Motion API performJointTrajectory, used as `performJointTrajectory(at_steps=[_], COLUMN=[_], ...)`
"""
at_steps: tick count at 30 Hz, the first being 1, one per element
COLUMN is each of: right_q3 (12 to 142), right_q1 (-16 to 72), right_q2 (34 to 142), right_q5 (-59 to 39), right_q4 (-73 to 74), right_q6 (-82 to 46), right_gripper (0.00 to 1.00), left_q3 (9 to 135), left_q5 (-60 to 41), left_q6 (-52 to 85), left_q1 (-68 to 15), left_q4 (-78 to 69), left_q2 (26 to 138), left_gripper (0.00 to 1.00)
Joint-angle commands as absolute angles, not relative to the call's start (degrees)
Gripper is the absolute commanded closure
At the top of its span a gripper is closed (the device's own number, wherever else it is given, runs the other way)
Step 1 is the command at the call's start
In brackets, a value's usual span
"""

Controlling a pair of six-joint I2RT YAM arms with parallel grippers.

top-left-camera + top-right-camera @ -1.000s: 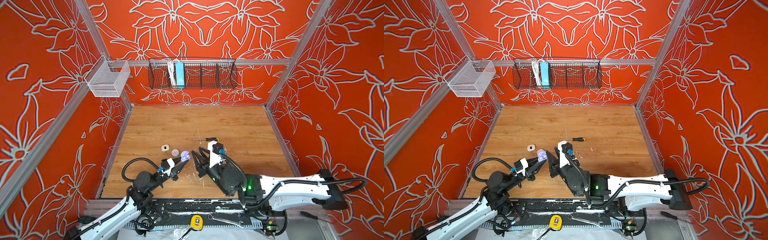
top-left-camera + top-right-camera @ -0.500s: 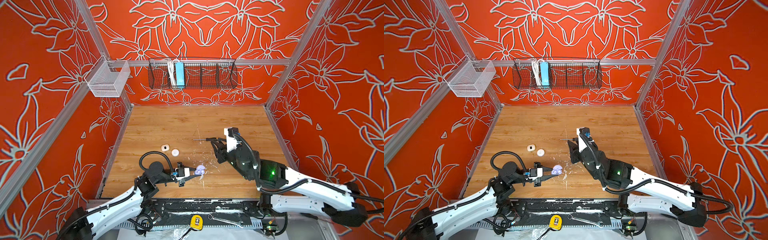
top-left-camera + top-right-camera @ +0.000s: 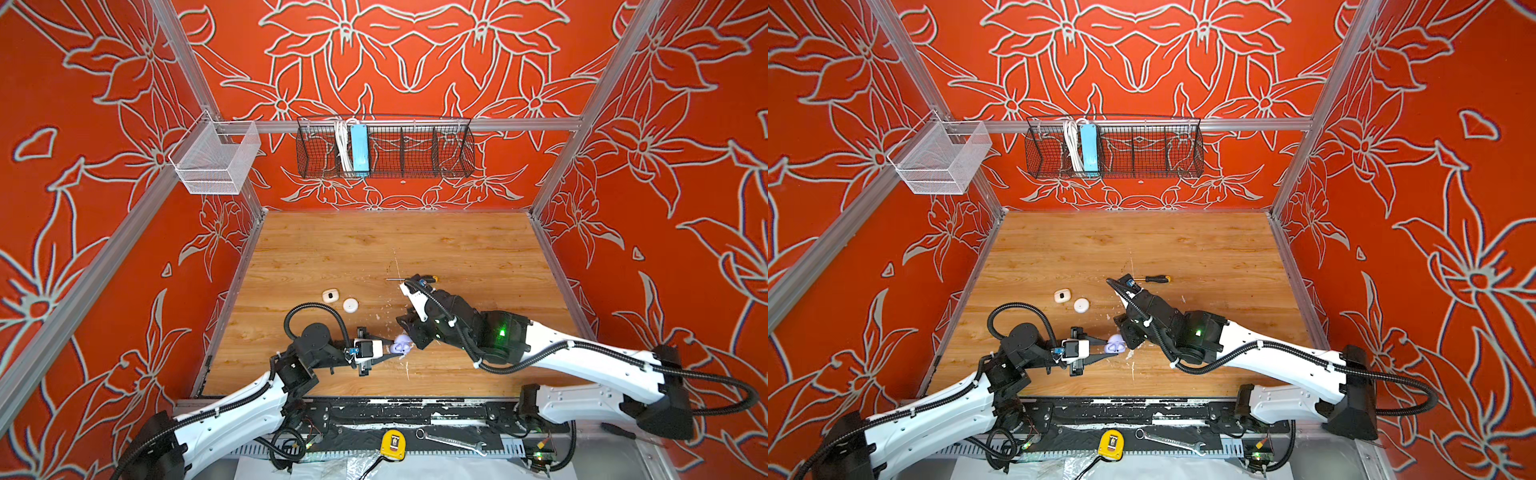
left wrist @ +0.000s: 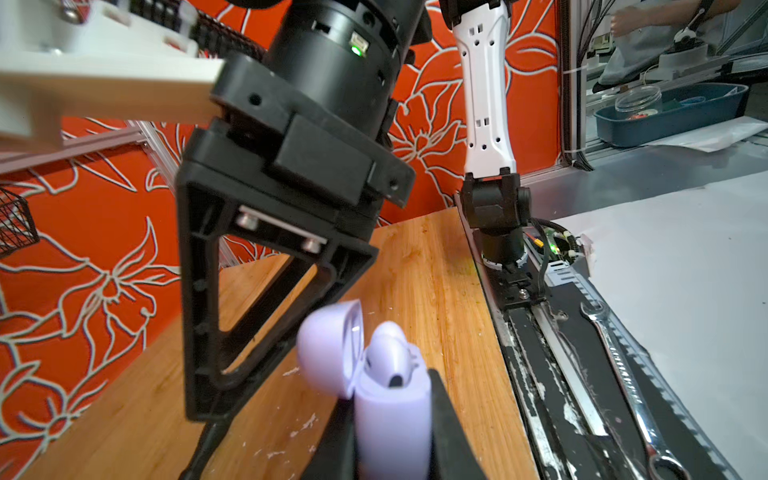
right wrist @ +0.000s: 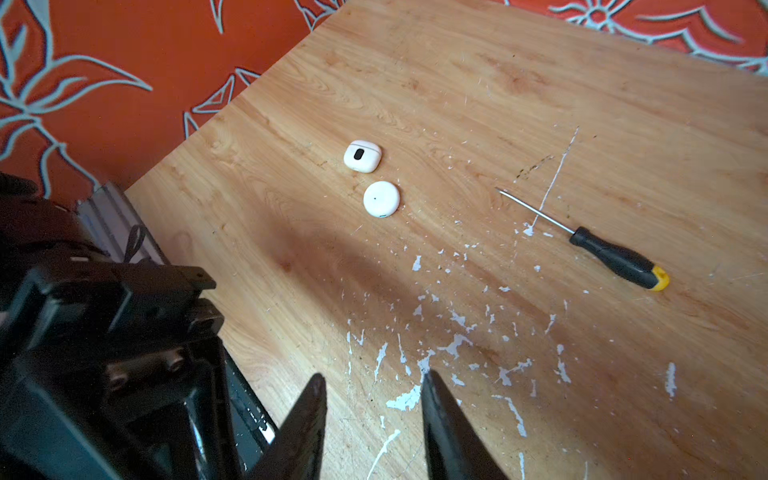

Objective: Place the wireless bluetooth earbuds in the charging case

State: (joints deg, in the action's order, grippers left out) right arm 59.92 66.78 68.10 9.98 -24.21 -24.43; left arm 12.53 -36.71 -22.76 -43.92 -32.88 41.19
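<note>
1. One lilac earbud (image 4: 391, 353) sits head-up in the lilac charging case (image 4: 392, 424). It looks seated, or close to it. I count that insertion as done or nearly so.
2. The left wrist view does not show the second socket. I cannot tell whether another bud is in it.
3. The lid (image 4: 328, 349) stands hinged open beside the bud. If the case is to be shut, that step is not yet done.
4. My left gripper (image 3: 388, 351) is clamped tight on the case body, one finger on each flank. The case is near the front middle of the table (image 5: 498, 104) in both top views. I cannot tell whether it is lifted or resting.
5. My right gripper (image 5: 373, 380) is just beside the case. Its jaws are partly apart with nothing between them, so no bud is in transit.
6. A square white case (image 5: 362, 156) and a round white case (image 5: 381, 198) lie just beside each other, well apart from the lilac one. Both look closed. No loose buds show on the wood, only white paint flecks (image 5: 453, 345).
7. A screwdriver (image 5: 615, 257) lies farther back, untouched.
8. Judgement: late in the task. What is left is to confirm the second bud and press the visible one home.
</note>
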Motion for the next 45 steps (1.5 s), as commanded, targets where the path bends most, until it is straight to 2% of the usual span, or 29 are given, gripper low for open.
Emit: performJointTrajectory(at_steps=[1,10,16,19,27,33,45], right_q3=[58.4,55.5,52.6,51.4,54.7,57.3,58.2], right_q1=[68.7,73.6,73.6,73.6,71.3,65.6,64.7], right_q2=[68.1,66.7,64.0,59.7,53.0,57.4,64.7], right_q5=[2.9,6.2,9.1,7.9,13.2,12.5,1.1], right_q4=[-23.7,-23.4,-22.0,-19.1,-21.4,-22.5,-21.0], right_q6=[-24.3,-27.1,-30.7,-31.0,-29.3,-29.0,-20.2], right_gripper=[0.61,0.62,0.72,0.72,0.72,0.77,0.78], left_q3=[14.3,15.1,12.3,11.8,12.0,12.7,12.1], left_q5=[-30.6,-21.9,-22.8,-23.5,-30.5,-37.1,-41.5], left_q6=[-20.9,-14.5,-17.4,-19.1,-23.5,-26.2,-30.7], left_q1=[-44.0,-43.0,-42.9,-42.8,-42.9,-43.0,-44.2], left_q4=[-34.0,-34.7,-37.7,-37.1,-36.2,-35.4,-35.3], left_q2=[40.4,43.7,41.3,39.8,40.1,41.2,41.2], left_gripper=[1.00,1.00,1.00,1.00,1.00,1.00,1.00])
